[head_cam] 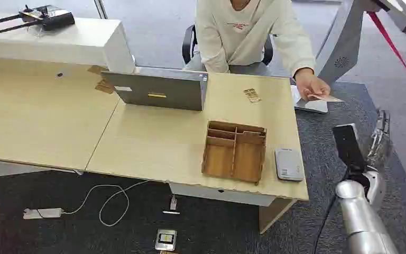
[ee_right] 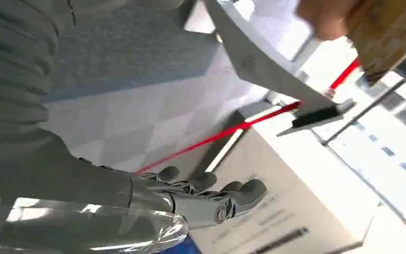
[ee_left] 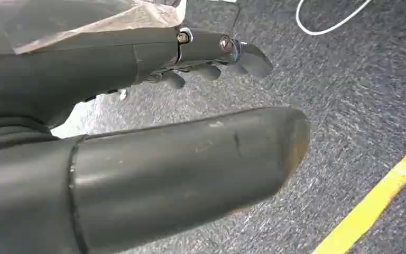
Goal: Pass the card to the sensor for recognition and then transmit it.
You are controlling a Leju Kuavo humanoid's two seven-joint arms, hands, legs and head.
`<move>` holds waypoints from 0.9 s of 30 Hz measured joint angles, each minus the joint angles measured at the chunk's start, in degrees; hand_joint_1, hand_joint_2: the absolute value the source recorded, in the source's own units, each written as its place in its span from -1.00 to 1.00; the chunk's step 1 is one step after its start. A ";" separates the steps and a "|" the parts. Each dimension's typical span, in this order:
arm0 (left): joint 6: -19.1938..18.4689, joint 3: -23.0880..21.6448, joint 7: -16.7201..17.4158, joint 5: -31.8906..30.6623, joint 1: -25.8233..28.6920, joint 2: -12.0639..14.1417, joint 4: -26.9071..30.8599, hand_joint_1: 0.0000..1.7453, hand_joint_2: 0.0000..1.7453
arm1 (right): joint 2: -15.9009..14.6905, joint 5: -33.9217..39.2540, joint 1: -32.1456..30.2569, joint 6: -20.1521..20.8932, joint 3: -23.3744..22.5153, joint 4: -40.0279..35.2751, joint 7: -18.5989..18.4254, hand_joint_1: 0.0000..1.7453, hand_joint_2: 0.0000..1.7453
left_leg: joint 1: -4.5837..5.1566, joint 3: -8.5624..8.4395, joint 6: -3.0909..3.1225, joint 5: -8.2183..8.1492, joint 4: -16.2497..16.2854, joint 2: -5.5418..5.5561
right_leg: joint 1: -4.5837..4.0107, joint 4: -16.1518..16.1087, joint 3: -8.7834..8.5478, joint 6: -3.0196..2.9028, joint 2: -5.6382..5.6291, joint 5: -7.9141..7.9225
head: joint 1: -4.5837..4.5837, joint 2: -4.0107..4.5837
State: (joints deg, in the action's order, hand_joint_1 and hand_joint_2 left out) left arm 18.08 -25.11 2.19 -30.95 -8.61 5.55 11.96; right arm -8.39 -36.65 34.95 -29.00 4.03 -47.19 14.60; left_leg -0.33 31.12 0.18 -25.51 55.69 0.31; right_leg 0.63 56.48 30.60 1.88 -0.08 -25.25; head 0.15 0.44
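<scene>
Card (head_cam: pixel 325 97) stays in person's hand (head_cam: pixel 311 84) past the desk corner, offered to right hand (head_cam: pixel 379 138), raised empty with fingers apart; left hand (ee_left: pixel 153 121) hangs empty, fingers apart

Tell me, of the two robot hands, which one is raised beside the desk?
The right hand: it is held up past the desk's right end, empty, near the person's hand holding the card. The left hand points at carpet.

Wooden desk (head_cam: pixel 153 143) on dark, seemingly carpeted floor (head_cam: pixel 232 227)
</scene>
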 joint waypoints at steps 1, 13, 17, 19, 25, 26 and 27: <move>-0.02 -0.15 0.02 -0.11 -0.04 0.00 0.00 -1.00 -1.00 | 0.17 -0.90 0.35 -0.40 1.00 -0.55 0.13 -1.00 1.00 | -0.01 0.01 0.00 0.00 0.00 0.00 | -0.01 0.00 0.00 0.00 0.00 0.00 | 0.00 0.00; -0.07 -0.59 0.22 -0.28 -0.45 0.02 0.00 -1.00 -1.00 | 3.25 -5.38 4.12 0.11 10.33 -1.36 0.59 -1.00 1.00 | -0.01 0.12 -0.01 -0.01 0.00 -0.02 | -0.01 0.01 0.12 0.00 0.01 -0.01 | 0.02 0.00; -0.09 -0.59 0.24 -0.26 -0.42 0.02 0.00 -1.00 -1.00 | 3.76 -5.60 4.59 0.59 11.69 -1.31 0.53 -1.00 1.00 | -0.01 0.14 0.00 -0.01 0.00 0.00 | -0.01 0.01 0.12 0.00 0.01 -0.01 | 0.02 0.00; -0.17 -0.59 0.24 -0.26 -0.43 0.02 0.00 -1.00 -1.00 | 4.06 -5.75 4.91 0.98 12.45 -1.05 0.18 -1.00 1.00 | -0.01 0.14 -0.01 -0.01 0.00 -0.01 | -0.01 0.01 0.14 -0.01 0.01 -0.01 | 0.00 0.00; -0.22 -0.59 0.15 0.90 0.07 0.04 0.00 -1.00 -1.00 | 5.44 -5.29 6.13 3.02 14.07 -0.20 0.15 -1.00 1.00 | -0.01 0.15 -0.01 -0.01 0.00 -0.01 | -0.01 0.02 0.14 -0.01 0.00 -0.01 | 0.00 0.00; -0.18 -0.59 0.09 1.20 0.25 0.04 0.00 -1.00 -1.00 | 5.83 -4.86 6.46 3.30 14.33 0.04 0.37 -1.00 1.00 | -0.01 0.15 -0.01 -0.01 0.00 -0.02 | -0.01 0.02 0.16 -0.01 0.00 -0.01 | 0.00 0.00; -0.15 -0.59 0.02 1.36 0.43 0.07 0.00 -1.00 -1.00 | 6.10 -4.39 6.80 3.52 14.57 0.28 0.64 -1.00 1.00 | -0.01 0.15 -0.01 0.00 0.00 -0.02 | -0.01 0.02 0.16 -0.01 0.00 -0.01 | 0.00 0.00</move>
State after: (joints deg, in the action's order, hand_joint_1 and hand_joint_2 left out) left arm 17.92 -25.70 2.21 -29.59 -8.18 5.62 11.96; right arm -2.29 -41.05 41.75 -25.48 18.60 -46.90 15.24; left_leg -0.35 31.27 0.17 -25.51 55.68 0.29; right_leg 0.62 56.50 30.75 1.88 -0.07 -25.26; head 0.15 0.44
